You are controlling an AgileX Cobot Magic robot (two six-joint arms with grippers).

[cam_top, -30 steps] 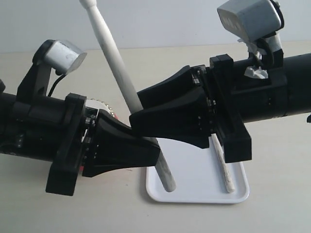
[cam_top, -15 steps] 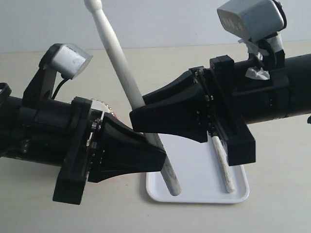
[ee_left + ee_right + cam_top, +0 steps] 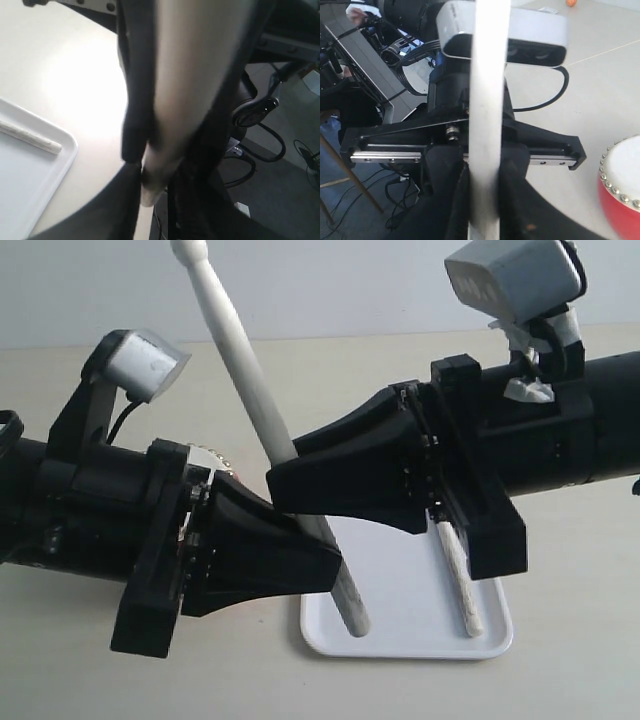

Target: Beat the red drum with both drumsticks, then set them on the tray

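Pinching the tilted drumstick [image 3: 235, 350] mid-shaft, the right gripper [image 3: 285, 485] hides part of the tray [image 3: 400, 640] and the other drumstick [image 3: 462, 585]; whether the left gripper [image 3: 325, 565] grips is unclear, and the red drum [image 3: 622, 210] is mostly covered.

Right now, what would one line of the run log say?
stage: putting sticks away | tray: one stick lies in it | other stick: tilted, tip up | right claw: shut on it | left claw: around it, grip unclear

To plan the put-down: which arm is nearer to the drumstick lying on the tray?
Right, it seems. The right arm hangs over one end of the lying drumstick; the left arm comes from the tray's opposite side, beyond the tilted drumstick.
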